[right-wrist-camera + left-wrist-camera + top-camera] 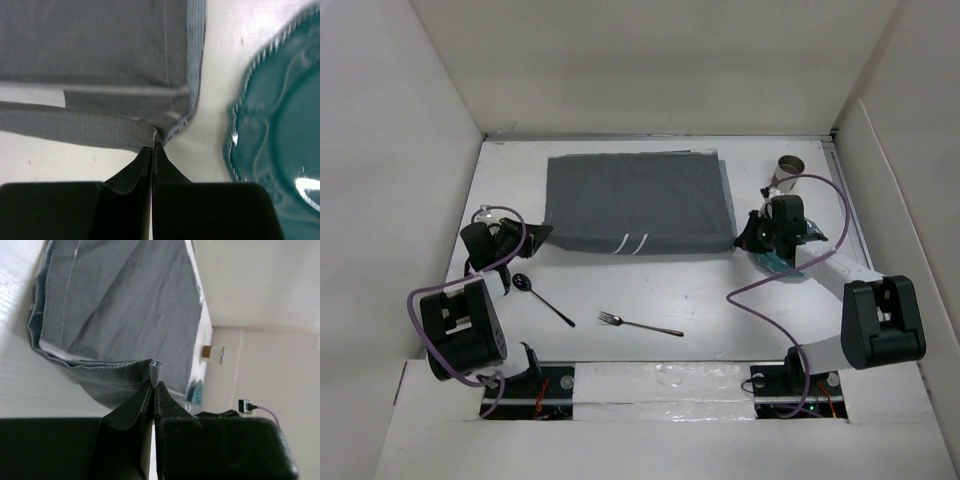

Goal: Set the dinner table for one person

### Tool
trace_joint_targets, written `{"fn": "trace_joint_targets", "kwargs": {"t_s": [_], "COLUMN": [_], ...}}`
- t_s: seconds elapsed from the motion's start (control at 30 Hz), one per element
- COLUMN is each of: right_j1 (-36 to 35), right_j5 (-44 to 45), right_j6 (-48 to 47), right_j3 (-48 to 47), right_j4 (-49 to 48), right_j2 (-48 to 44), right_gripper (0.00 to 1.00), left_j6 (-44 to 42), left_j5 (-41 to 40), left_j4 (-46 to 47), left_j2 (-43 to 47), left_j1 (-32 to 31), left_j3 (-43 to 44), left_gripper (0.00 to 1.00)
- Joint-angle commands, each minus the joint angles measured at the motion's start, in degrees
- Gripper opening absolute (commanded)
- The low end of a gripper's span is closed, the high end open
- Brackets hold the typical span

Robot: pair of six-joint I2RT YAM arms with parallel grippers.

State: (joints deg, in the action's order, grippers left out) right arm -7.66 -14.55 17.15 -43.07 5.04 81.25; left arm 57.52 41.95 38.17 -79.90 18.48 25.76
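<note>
The white table filled the booth floor, with a grey cloth across its far middle. The left gripper and right gripper each pinched a near corner of the cloth. Setting looked barely begun: plate, fork, spoon and cup sat scattered, unplaced. The tabletop was plain and matte, boxed by pale walls.

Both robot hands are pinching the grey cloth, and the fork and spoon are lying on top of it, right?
Not quite. The left gripper and right gripper do pinch the grey cloth, but the fork and spoon lie on the bare white table in front of it, not on it. The top external view shows this.
</note>
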Motion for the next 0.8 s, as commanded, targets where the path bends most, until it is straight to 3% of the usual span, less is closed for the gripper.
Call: {"fn": "trace_joint_targets", "kwargs": {"t_s": [0.0, 0.4, 0.47, 0.53, 0.57, 0.63, 0.67, 0.77], "right_j1": [-0.86, -3.14, -3.67, -3.68, -3.68, -3.68, -3.68, -3.68], "right_j5": [0.48, 3.47, 4.53, 4.79, 5.05, 5.58, 6.28, 7.16], "right_j6": [0.78, 4.38, 5.88, 6.49, 6.67, 6.32, 5.88, 5.88], "right_j3": [3.68, 11.08, 11.08, 10.73, 10.38, 8.02, 5.74, 1.69], "right_j4": [-0.47, 8.49, 10.33, 11.13, 12.44, 14.29, 17.43, 20.27], "right_j2": [-5.22, -16.12, -17.0, -17.97, -18.23, -18.67, -19.63, -20.69], "right_gripper": [0.0, 0.0, 0.0, 0.09, 0.24, 0.37, 0.49, 0.54], "left_j6": [-7.06, -15.93, -16.82, -18.13, -18.66, -19.63, -19.98, -21.12], "left_j5": [0.68, -3.54, -5.91, -8.89, -10.04, -13.28, -14.43, -16.98], "left_j4": [-4.06, -25.15, -30.05, -33.23, -36.3, -37.99, -41.3, -43.44], "left_j2": [4.66, 15.73, 17.4, 18.8, 19.25, 20.65, 20.22, 19.61], "left_j1": [0.33, 0.33, 0.33, 0.33, 0.33, 0.33, 0.33, -3.0], "left_j3": [-0.97, -0.63, 0.52, 2.09, 2.71, 5.16, 9.18, 12.63], "left_gripper": [0.0, 0.01, 0.16, 0.27, 0.32, 0.4, 0.4, 0.4]}}
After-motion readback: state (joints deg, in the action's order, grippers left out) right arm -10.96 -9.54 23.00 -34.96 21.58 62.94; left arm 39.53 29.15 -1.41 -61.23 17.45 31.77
